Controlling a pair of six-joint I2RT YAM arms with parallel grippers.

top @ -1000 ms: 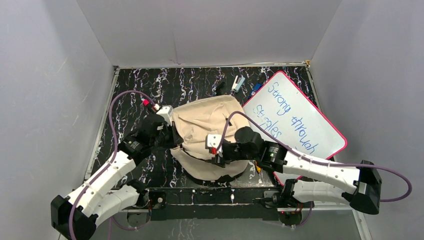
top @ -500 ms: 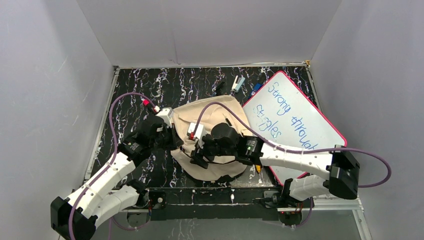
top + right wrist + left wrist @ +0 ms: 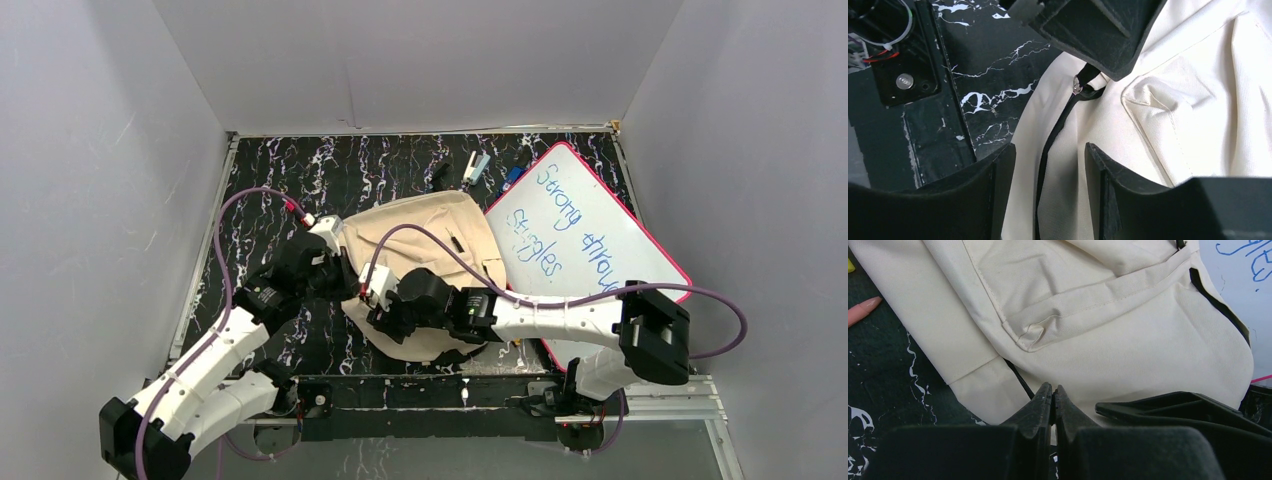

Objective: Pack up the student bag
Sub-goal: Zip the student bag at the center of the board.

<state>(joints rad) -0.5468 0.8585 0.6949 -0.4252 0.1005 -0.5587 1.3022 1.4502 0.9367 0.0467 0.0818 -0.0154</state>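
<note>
Since the earlier frame, the right arm has moved slightly left over the student bag (image 3: 440, 225) toward its left near edge. The right tool (image 3: 378, 315) now sits just beside the left tool (image 3: 345, 280). The left arm has held its position.

**Right tool.** In the right wrist view the right tool (image 3: 1048, 170) is open. Its two fingers (image 3: 998, 190) stand apart over the cream fabric, one on each side of the black zipper (image 3: 1053, 135), and nothing is gripped. The zipper runs straight ahead of the fingertips to a metal slider (image 3: 1077, 86). Left of the tool, bare counter (image 3: 988, 65) is visible.

**Left tool.** In the left wrist view the left tool (image 3: 1053, 400) is closed, with its fingertips pressed together at the bag edge. In the right wrist view a black pull tab (image 3: 1089, 74) leads from the slider and disappears under those fingertips, so the tool appears clamped on the tab.

**Student bag.** The bag (image 3: 1123, 340) lies flat on the counter (image 3: 300, 170), directly ahead of the left tool and beneath the right tool. Its stitched front pocket faces up.

**Other items.** A pink-framed whiteboard (image 3: 590, 230) lies to the right of both tools, touching or overlapping the bag's right side. A pink item (image 3: 863, 310) lies on the counter to the left of the left tool, too little of it in view to identify.
</note>
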